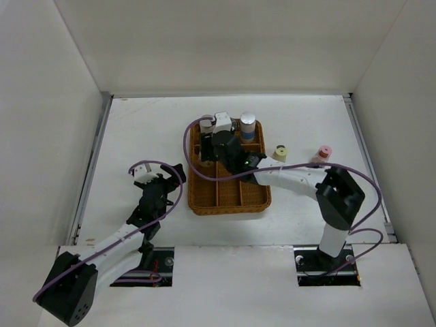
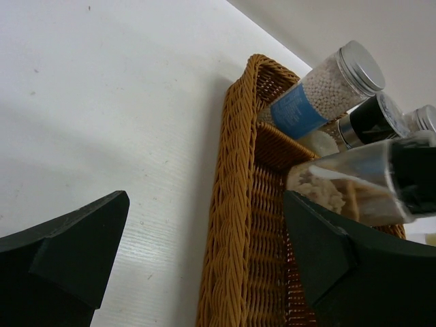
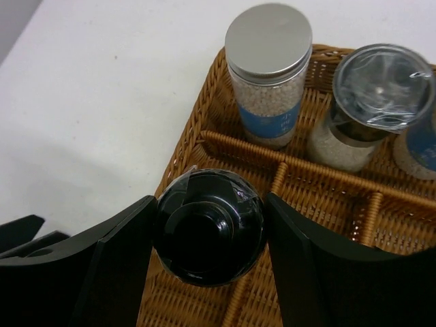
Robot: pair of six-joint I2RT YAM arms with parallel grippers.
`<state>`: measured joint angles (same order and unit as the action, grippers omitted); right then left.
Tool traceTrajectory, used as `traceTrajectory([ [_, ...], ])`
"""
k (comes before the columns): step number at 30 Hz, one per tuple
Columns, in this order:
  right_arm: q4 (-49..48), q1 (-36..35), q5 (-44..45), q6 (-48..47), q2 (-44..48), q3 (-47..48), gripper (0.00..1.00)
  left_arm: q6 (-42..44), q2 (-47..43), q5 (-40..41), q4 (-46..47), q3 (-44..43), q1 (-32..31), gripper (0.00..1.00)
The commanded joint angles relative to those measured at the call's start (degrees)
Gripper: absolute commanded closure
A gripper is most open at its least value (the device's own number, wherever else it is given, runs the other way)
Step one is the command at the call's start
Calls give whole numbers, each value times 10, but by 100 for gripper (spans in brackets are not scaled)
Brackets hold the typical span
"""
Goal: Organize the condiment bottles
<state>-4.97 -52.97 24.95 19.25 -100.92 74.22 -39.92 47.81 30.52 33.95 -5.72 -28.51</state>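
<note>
My right gripper (image 3: 208, 204) is shut on a dark-capped bottle (image 3: 208, 235), with a finger on each side of its cap. It holds the bottle upright over the left side of the brown wicker tray (image 1: 231, 197). Behind it in the tray stand a white bottle with a blue band and silver cap (image 3: 268, 68), a dark-capped bottle (image 3: 381, 88) and another blue-banded bottle (image 3: 419, 146). A cream-capped bottle (image 1: 280, 152) and a pink-capped bottle (image 1: 324, 152) stand on the table right of the tray. My left gripper (image 1: 170, 176) is open and empty, left of the tray.
The left wrist view looks along the tray's left rim (image 2: 235, 204) towards the blue-banded bottle (image 2: 320, 95) and the held bottle (image 2: 347, 184). The tray has woven dividers (image 3: 272, 163). White walls close in the table at the back and sides.
</note>
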Motion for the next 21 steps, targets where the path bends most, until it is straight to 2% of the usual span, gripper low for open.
traceTrajectory([
  [1,-51,-1,-1,-1,-29,53,50,-4,-10,8,8,-2,2,0],
  [6,-55,0,8,-1,-77,67,50,-7,0,1,8,-3,4,0],
  [11,-56,2,14,-1,-101,66,45,-7,10,0,13,-4,7,0],
  [17,-55,1,8,-1,-74,58,18,-8,10,1,14,-4,8,0],
  [21,-56,-1,0,-10,-22,38,10,-7,4,3,14,-4,4,0],
])
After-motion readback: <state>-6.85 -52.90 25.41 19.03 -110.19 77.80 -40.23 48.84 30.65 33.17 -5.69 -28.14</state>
